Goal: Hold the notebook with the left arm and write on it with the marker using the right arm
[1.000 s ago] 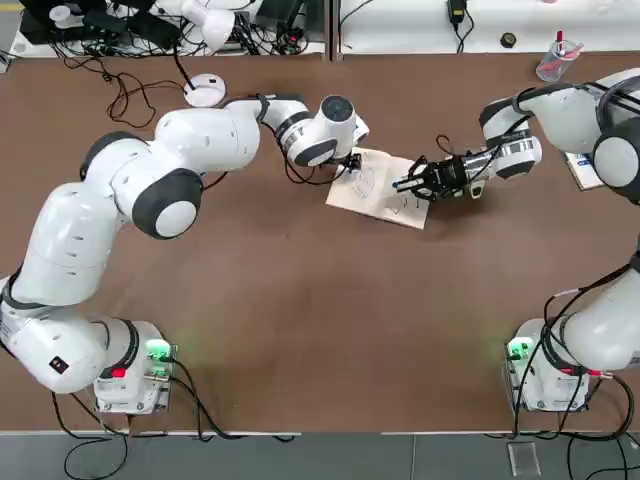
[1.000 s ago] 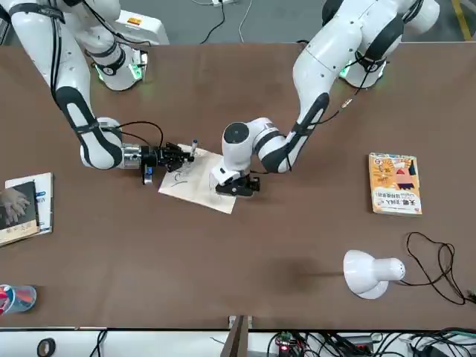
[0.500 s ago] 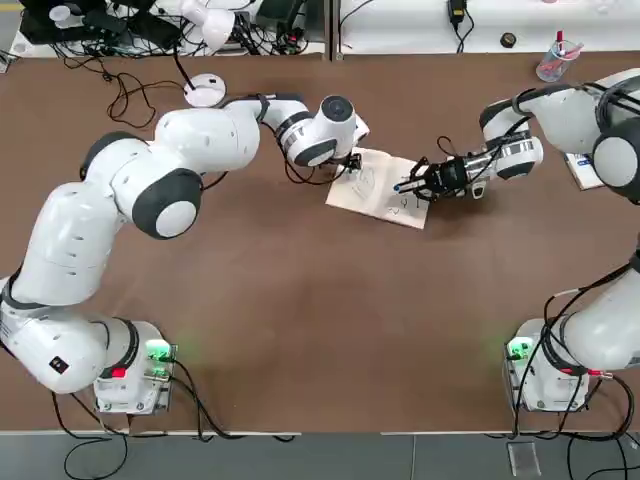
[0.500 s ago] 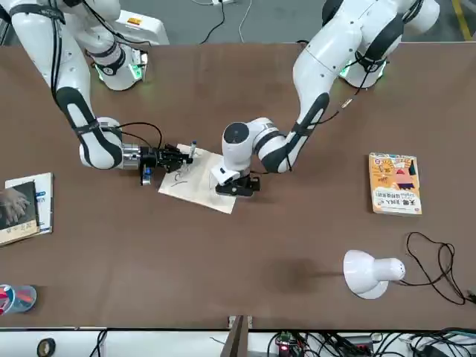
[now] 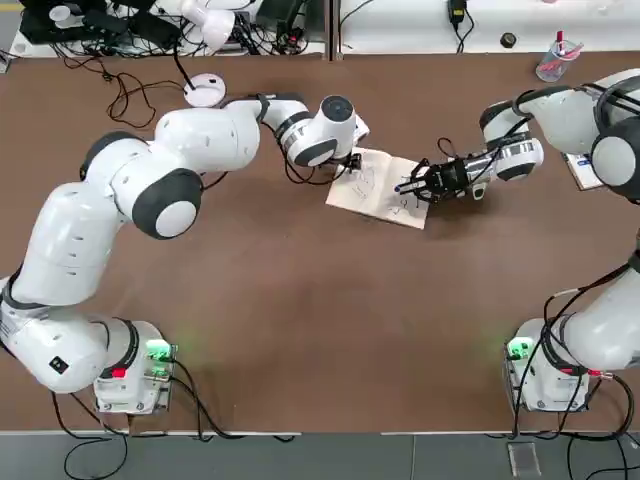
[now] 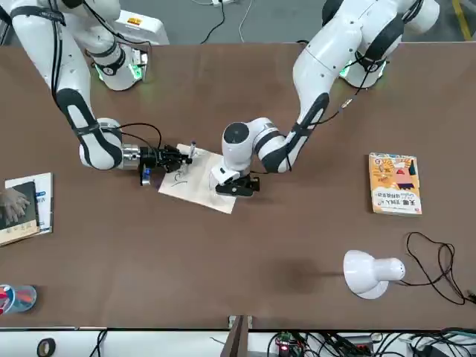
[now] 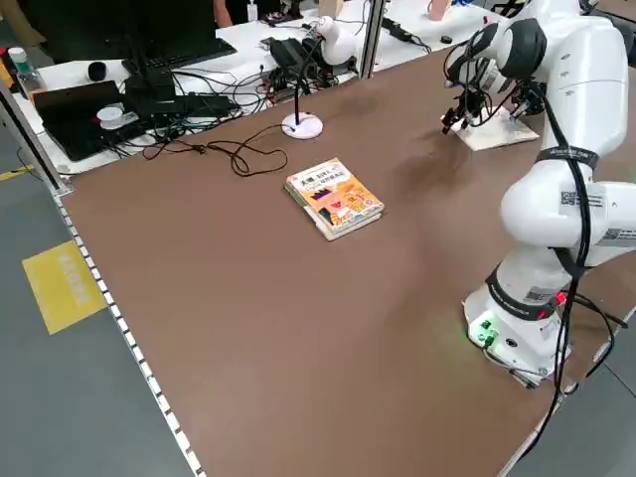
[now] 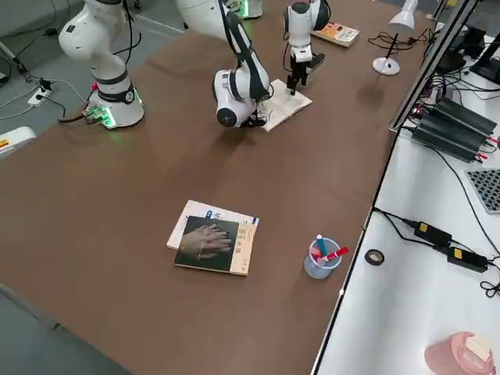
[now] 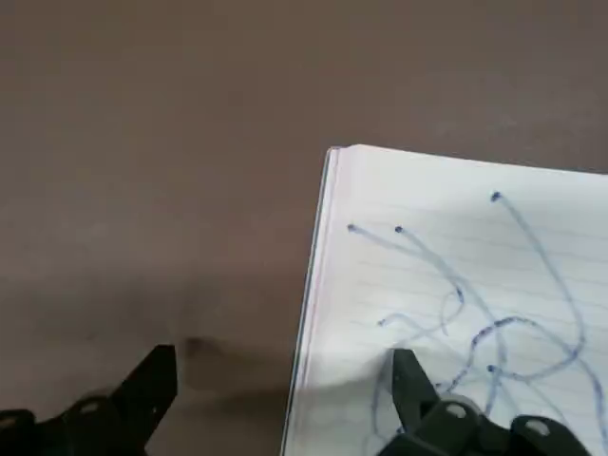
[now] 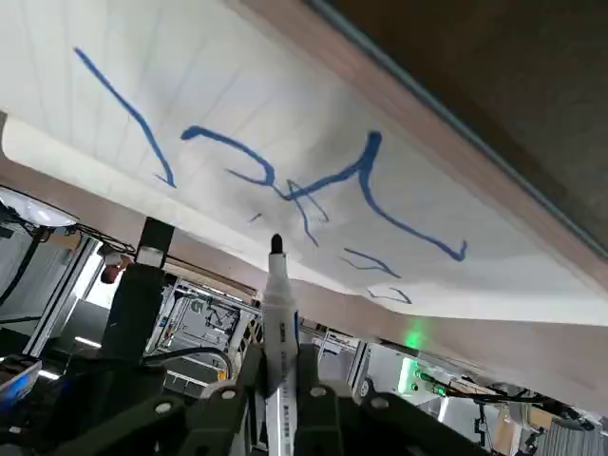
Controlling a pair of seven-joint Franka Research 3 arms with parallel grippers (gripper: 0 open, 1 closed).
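Observation:
The notebook (image 5: pixel 378 187) lies open on the brown table, its white page covered in blue scribbles (image 10: pixel 285 180). My left gripper (image 5: pixel 349 160) stands over its far-left corner. It is open and straddles the page edge (image 9: pixel 313 285), with one finger on the paper (image 9: pixel 410 385) and the other over the bare table. My right gripper (image 5: pixel 424 183) reaches in from the right, shut on the marker (image 10: pixel 277 313). In the right wrist view the marker's dark tip sits at the page beside the scribbles. The front view shows the same pair: the left gripper (image 6: pixel 238 186) and the right gripper (image 6: pixel 172 157).
An orange-yellow cartoon-cover book (image 6: pixel 394 183) and a white desk lamp (image 6: pixel 368 272) with a cable lie on my left side. A dark-covered book (image 8: pixel 212 244) and a clear cup of pens (image 8: pixel 321 257) are on my right. Cables crowd the far edge.
The right gripper has shifted the marker slightly across the notebook's right part. The left arm and the notebook have stayed where they were.

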